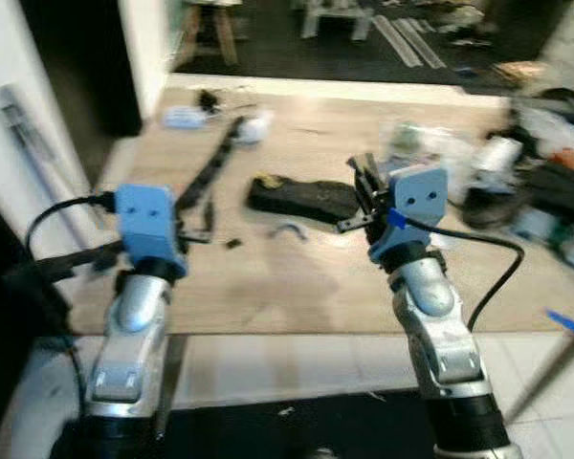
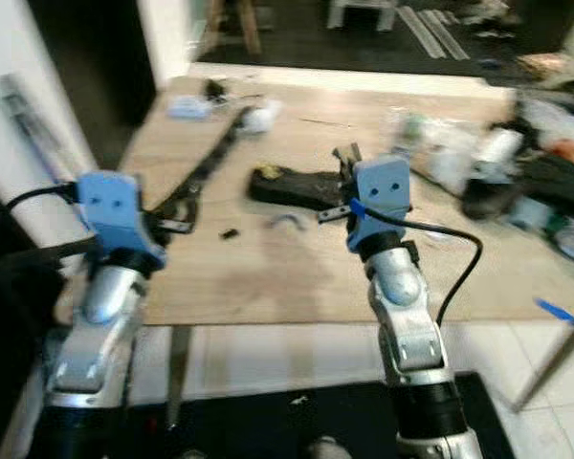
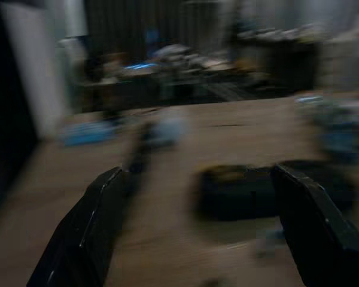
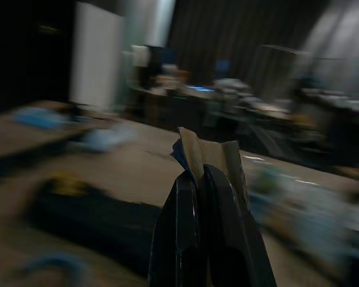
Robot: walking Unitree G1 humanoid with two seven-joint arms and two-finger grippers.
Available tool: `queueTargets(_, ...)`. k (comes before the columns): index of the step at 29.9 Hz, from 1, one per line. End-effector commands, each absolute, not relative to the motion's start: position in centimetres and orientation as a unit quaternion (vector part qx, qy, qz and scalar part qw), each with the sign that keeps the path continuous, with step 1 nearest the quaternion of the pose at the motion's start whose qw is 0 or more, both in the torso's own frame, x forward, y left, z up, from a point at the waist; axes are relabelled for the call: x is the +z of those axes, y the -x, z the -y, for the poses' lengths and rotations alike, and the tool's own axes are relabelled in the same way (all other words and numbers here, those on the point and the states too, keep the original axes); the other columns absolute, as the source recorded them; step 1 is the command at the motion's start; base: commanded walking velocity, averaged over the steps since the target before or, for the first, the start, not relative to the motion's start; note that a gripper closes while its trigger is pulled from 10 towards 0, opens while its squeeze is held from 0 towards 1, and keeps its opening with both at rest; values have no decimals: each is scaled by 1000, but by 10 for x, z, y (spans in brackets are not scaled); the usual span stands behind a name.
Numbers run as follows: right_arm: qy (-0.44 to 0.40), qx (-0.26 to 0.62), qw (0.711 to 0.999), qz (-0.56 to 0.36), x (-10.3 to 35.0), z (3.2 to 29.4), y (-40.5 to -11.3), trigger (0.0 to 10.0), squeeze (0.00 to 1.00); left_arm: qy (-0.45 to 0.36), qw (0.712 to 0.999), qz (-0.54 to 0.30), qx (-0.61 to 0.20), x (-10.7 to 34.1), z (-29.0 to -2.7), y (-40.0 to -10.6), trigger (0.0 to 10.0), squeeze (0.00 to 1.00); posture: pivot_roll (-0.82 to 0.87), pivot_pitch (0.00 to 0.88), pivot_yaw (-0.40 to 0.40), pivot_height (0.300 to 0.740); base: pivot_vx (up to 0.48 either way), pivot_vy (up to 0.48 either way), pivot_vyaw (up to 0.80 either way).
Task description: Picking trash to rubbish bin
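Two hands (image 1: 203, 222) (image 1: 362, 196), one black strap (image 1: 215, 164), one black bag (image 1: 301, 198), one trash heap (blurred, uncountable) (image 1: 517, 172)

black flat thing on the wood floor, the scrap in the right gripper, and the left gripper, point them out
black flat thing (image 1: 301, 198), left eye view, its middle
scrap (image 4: 210, 156), right wrist view, part above the fingertips
left gripper (image 3: 206, 224), left wrist view, between the fingertips

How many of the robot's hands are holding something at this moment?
1. The right hand, raised over the wooden floor, is shut on a small tan scrap of cardboard. The left hand is open and holds nothing.
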State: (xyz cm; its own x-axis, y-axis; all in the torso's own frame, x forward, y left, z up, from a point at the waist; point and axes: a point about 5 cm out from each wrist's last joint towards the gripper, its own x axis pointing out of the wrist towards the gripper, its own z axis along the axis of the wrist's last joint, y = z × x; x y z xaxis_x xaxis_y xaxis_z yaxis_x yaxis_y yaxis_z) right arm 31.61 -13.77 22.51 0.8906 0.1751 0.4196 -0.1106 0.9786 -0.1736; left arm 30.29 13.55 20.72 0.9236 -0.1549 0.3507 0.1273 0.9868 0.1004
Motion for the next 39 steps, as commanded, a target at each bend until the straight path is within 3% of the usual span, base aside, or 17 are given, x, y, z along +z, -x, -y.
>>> queueTargets(1,77,74,968,226,224,136,-316,10000,0,-44,980,179,-69,207,-135,-305,10000,0,15,135,-68,740,0,0,-800)
queueTargets(5,67,69,969,229,224,136,-317,10000,0,-19,980,167,-106,207,-127,-305,10000,0,17,135,-68,740,0,0,-800)
queueTargets(11,31,72,972,223,222,137,-317,10000,0,-5,984,163,-71,209,-129,-306,10000,0,11,135,-61,740,0,0,-800)
queueTargets(25,50,76,972,217,214,133,-317,10000,0,-13,981,165,-99,209,-122,-303,10000,0,17,154,-58,740,0,0,-800)
queueTargets(39,58,78,973,208,211,132,-317,10000,0,42,983,153,-94,211,-127,-303,10000,0,14,152,-57,740,0,0,-800)
